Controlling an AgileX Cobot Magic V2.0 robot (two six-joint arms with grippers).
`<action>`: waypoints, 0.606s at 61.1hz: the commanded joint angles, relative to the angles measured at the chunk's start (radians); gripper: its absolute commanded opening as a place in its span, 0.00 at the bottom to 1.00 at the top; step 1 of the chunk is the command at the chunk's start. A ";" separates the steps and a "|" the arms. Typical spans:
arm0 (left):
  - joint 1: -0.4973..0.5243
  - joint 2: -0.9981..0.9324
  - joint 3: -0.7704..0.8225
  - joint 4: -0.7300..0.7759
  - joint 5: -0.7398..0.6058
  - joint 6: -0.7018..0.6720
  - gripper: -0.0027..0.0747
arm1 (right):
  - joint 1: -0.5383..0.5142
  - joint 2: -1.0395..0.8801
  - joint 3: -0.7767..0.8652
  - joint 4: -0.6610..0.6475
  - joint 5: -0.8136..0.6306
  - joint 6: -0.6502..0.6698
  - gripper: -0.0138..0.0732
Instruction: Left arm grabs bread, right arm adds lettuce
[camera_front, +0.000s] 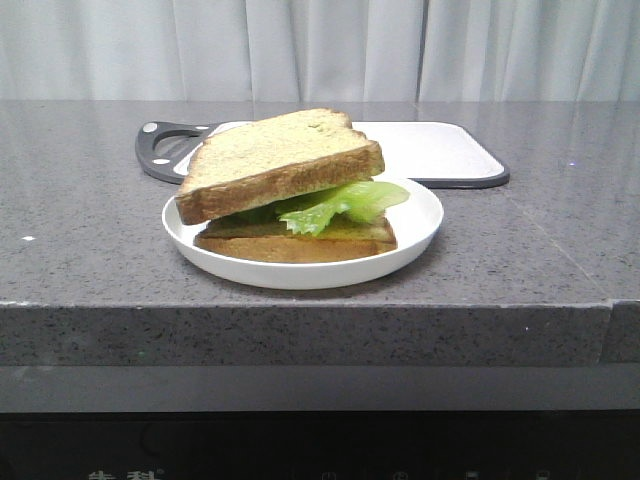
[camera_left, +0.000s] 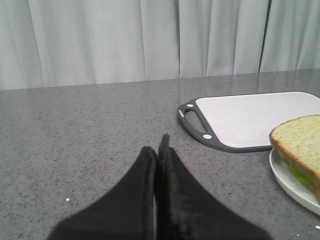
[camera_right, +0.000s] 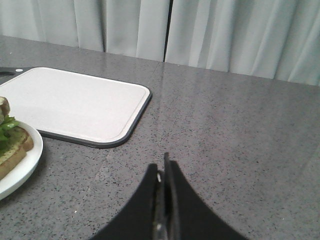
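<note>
A grey speckled counter (camera_front: 90, 200) before pale curtains (camera_front: 320, 45) carries a plate (camera_front: 425, 215) and cutting board (camera_front: 440, 150); both arms' jaws are closed, empty.

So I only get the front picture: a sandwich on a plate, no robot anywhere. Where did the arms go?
Observer: Both are pulled back off the food. The left arm sits over bare counter, jaws pressed together, holding nothing.
Operator: And the other one?
Observer: The right arm is the same: jaws closed and empty, with the cutting board ahead of it.
Operator: Is anything on that board? The sandwich hides part of it for me.
Observer: Nothing that the wrist views show. The bread lies tilted on top of the lettuce, on the plate.
</note>
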 joint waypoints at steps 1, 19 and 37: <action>0.030 -0.074 0.041 0.001 -0.082 -0.010 0.01 | -0.001 0.008 -0.027 -0.014 -0.083 -0.004 0.09; 0.055 -0.088 0.233 -0.003 -0.154 -0.022 0.01 | -0.001 0.009 -0.027 -0.014 -0.083 -0.004 0.09; 0.055 -0.088 0.302 -0.029 -0.202 -0.022 0.01 | -0.001 0.009 -0.027 -0.014 -0.083 -0.004 0.09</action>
